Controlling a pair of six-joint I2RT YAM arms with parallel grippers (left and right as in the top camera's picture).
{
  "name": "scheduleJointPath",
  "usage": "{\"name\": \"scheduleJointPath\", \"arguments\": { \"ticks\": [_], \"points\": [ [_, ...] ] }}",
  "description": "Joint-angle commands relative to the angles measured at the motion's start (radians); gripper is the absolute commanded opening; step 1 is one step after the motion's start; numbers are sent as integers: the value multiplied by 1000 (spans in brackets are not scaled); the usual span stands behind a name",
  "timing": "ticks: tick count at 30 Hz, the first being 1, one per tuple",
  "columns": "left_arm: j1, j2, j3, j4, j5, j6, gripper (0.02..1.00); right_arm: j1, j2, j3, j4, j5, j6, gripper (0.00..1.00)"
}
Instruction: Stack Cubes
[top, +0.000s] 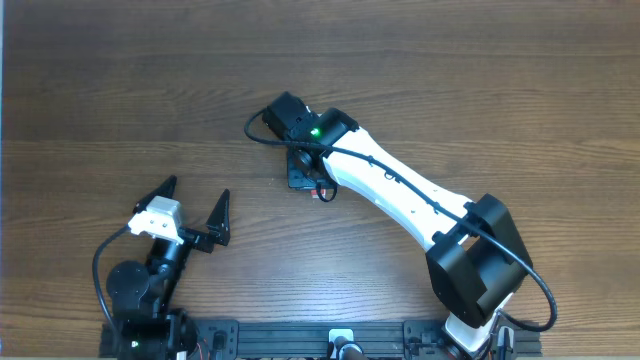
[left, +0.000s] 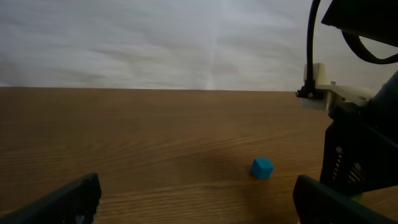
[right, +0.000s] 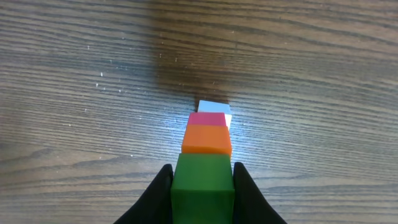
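Observation:
Seen from the right wrist, a green cube (right: 203, 186) tops an orange cube (right: 207, 139) and a pink cube (right: 208, 119). A pale whitish-blue cube (right: 215, 108) shows just past the pink one; whether it lies under the stack I cannot tell. My right gripper (right: 202, 177) is shut on the green cube, a finger against each side. From above, the right gripper (top: 305, 178) sits mid-table. A small blue cube (left: 262, 167) rests on the wood ahead of my left gripper (left: 196, 186). The left gripper (top: 197, 192) is open with nothing between its fingers, near its base at the front left.
The wooden table (top: 120, 80) stretches bare to the back and left. In the left wrist view the right arm's dark body (left: 360, 143) and cable stand just right of the blue cube.

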Motion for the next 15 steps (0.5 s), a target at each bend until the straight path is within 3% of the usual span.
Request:
{"name": "scheduleJointPath", "arguments": {
  "ticks": [1,14,15],
  "points": [
    [5,-7,-6,2,10,15,996,-8,13,-13,3,3,5,202],
    [5,-7,-6,2,10,14,998,-8,13,-13,3,3,5,446],
    [5,-7,-6,2,10,15,998,-8,13,-13,3,3,5,518]
  ]
}}
